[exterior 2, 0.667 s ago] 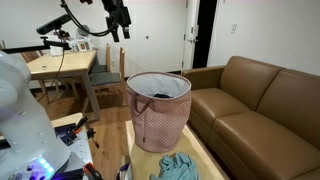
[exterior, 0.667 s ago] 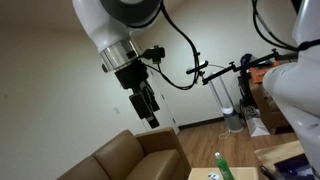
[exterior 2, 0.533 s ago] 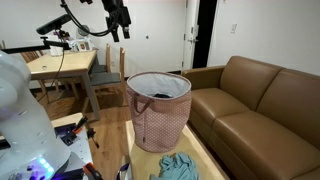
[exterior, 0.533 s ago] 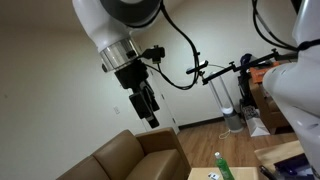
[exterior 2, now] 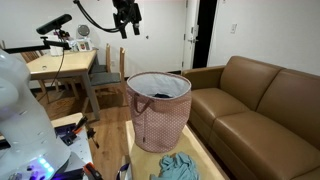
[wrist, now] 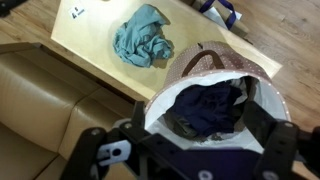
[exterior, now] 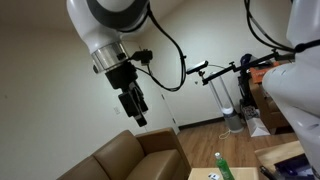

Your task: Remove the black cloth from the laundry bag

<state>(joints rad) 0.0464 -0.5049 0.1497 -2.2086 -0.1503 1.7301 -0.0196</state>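
Hand (exterior 2: 125, 32) closer over laundry bag (exterior 2: 160, 120)

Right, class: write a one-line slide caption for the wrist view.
Wrist camera looks down on dark cloth inside the laundry bag, teal cloth on the table beside it.

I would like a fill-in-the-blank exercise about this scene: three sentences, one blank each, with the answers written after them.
1. The black cloth lies ___ the laundry bag.
2. The teal cloth lies outside the bag, on the wooden ___.
3. The gripper, open and holding nothing, hangs high ___ the bag.

Missing words: inside; table; above.
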